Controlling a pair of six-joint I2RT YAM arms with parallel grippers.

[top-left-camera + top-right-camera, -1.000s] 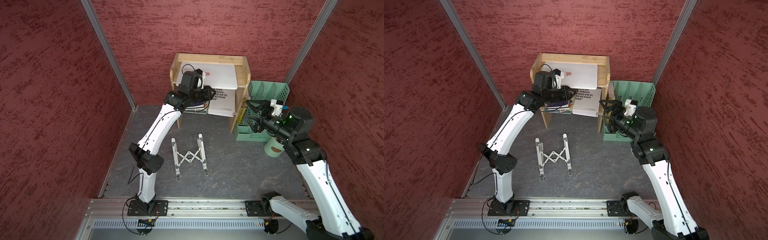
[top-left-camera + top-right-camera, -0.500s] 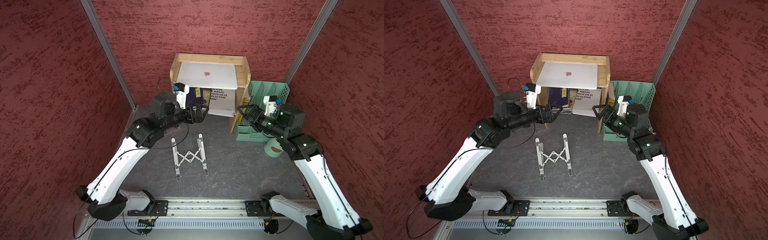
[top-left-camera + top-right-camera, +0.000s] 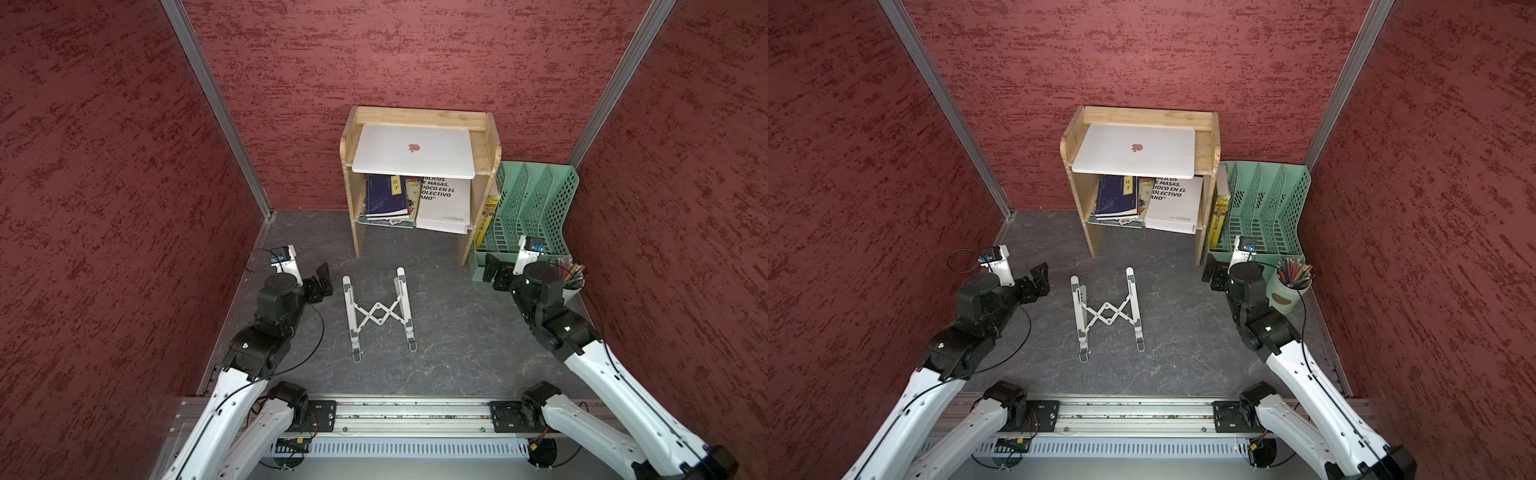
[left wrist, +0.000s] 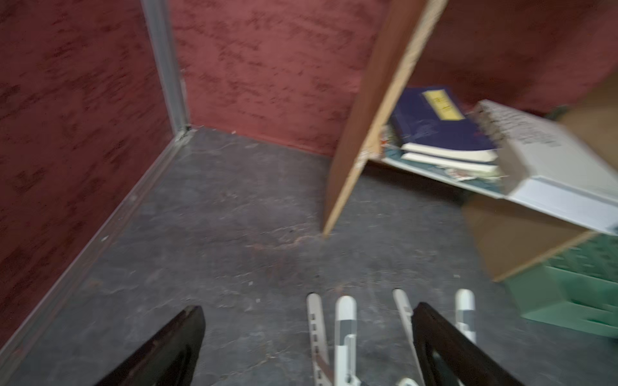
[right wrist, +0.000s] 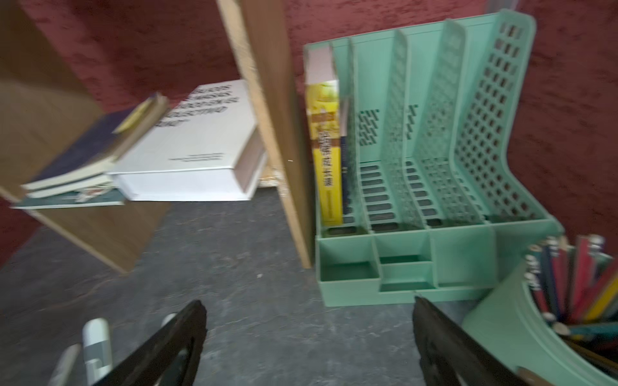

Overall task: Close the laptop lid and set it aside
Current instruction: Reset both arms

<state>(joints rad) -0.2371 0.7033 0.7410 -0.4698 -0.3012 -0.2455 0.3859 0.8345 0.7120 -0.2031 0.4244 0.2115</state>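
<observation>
The laptop (image 3: 440, 162) lies flat on top of the wooden shelf (image 3: 484, 145), closed. Its silver-white laptop lid (image 3: 1163, 149) faces up with the small logo at its centre, and it shows in both top views. My left gripper (image 3: 324, 279) hangs well above the floor at the left, far from the laptop, open and empty; in the left wrist view its fingers (image 4: 187, 331) stand wide apart. My right gripper (image 3: 494, 270) is open and empty in front of the green organizer, with dark floor between its fingers (image 5: 190, 320). Neither gripper touches the laptop.
A white folding stand (image 3: 378, 311) lies on the dark floor between the arms. Under the laptop the shelf holds a blue book (image 3: 384, 195) and a white book (image 3: 444, 203). A green file organizer (image 3: 536, 208) and a pencil cup (image 3: 1289, 286) stand at the right. Red walls close in on three sides.
My left gripper let go at the shelf top, opened and drew back and lower at the left. The right arm also pulled back and lower. The laptop stays on the shelf.
</observation>
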